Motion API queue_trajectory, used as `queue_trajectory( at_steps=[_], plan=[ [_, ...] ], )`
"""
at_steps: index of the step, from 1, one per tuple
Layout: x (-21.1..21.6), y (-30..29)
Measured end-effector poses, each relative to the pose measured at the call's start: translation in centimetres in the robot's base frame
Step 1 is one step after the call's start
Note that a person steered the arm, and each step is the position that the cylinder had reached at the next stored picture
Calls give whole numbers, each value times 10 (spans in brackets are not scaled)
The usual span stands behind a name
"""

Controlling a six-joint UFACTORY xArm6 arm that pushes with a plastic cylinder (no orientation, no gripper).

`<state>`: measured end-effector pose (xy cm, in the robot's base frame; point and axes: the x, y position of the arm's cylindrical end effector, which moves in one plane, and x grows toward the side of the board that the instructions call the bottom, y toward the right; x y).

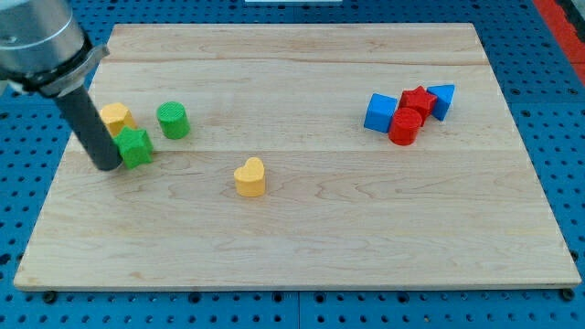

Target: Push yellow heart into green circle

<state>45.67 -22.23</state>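
The yellow heart (249,177) lies left of the board's middle, apart from other blocks. The green circle (172,120) stands up and to the left of it, near the view's left. My tip (106,165) is at the far left, touching or just beside the left side of a green star (135,147). The tip is well left of the yellow heart and lower left of the green circle.
A yellow block (115,116) sits behind the rod, left of the green circle. At the view's upper right a cluster holds a blue block (379,112), a red star (418,99), a red cylinder (404,126) and a blue block (442,100). The wooden board (302,247) lies on a blue pegboard.
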Motion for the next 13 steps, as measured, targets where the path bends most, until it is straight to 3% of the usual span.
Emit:
queue_trajectory(
  at_steps=[1,2,3,4,5,6,8,11,12,13],
  plan=[
    [-21,10],
    [46,-5],
    [117,56],
    [118,173],
    [64,219],
    [31,181],
    [108,147],
    [29,120],
    [-3,170],
    [-32,167]
  ],
)
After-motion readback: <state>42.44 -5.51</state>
